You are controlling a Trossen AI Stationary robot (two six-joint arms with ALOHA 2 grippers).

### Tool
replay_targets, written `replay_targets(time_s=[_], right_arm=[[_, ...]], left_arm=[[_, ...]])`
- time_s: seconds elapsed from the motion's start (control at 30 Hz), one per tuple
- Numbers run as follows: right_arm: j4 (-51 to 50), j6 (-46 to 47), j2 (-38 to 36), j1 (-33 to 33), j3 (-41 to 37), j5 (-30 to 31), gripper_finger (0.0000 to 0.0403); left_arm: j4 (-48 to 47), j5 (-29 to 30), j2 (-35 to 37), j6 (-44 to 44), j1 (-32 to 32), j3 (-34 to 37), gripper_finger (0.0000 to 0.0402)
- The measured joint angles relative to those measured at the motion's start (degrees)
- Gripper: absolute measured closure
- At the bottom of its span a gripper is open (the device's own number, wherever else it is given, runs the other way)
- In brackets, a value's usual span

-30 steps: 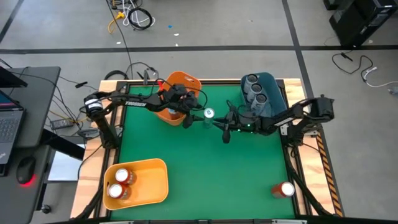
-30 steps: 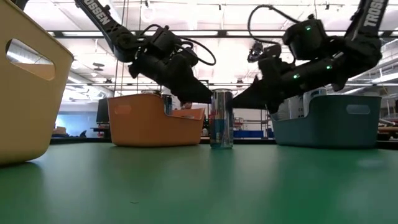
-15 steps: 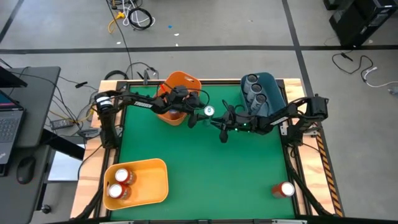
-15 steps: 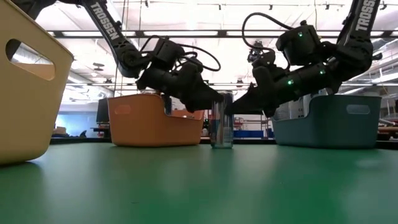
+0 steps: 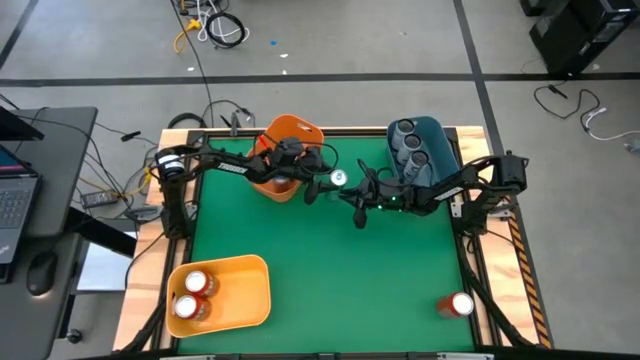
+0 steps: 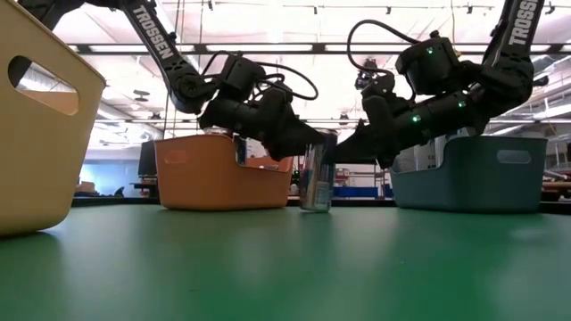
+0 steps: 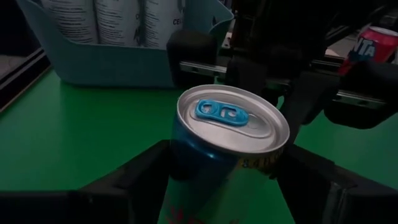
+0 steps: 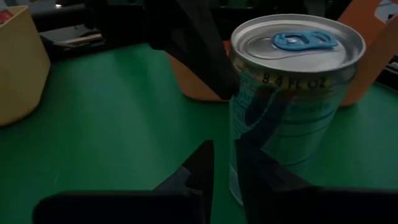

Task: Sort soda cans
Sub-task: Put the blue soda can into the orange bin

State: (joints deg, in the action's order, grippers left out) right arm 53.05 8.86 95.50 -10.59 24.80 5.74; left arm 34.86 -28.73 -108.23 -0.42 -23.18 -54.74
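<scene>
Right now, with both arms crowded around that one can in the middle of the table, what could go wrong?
1. The can leans instead of standing straight, with the left hand around its top. If the hold is poor, it may tip and roll.
2. The right hand sits right beside the same can. Either arm moving could bump the other or knock the can over.

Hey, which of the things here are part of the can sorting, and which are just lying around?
Job: blue can between left gripper and right gripper; loose red can; red cans in yellow bin; light grey cans in blue bin; orange bin.
Lying about: laptop; mouse; cables.
</scene>
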Motion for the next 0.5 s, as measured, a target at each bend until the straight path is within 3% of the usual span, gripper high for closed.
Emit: replay_targets(time_s=[0.2,0.5], right_arm=[[0.1,0.0,0.0,0.0,0.0,0.02,0.0346],[-0.05,0.17,-1.53,-0.04,-0.04,0.23,0.0346]], left_arm=[[1.28,0.09,-0.09,0.58,0.0,0.0,0.0186],[3.9,0.68,0.9,-0.09,0.0,0.24,0.0188]])
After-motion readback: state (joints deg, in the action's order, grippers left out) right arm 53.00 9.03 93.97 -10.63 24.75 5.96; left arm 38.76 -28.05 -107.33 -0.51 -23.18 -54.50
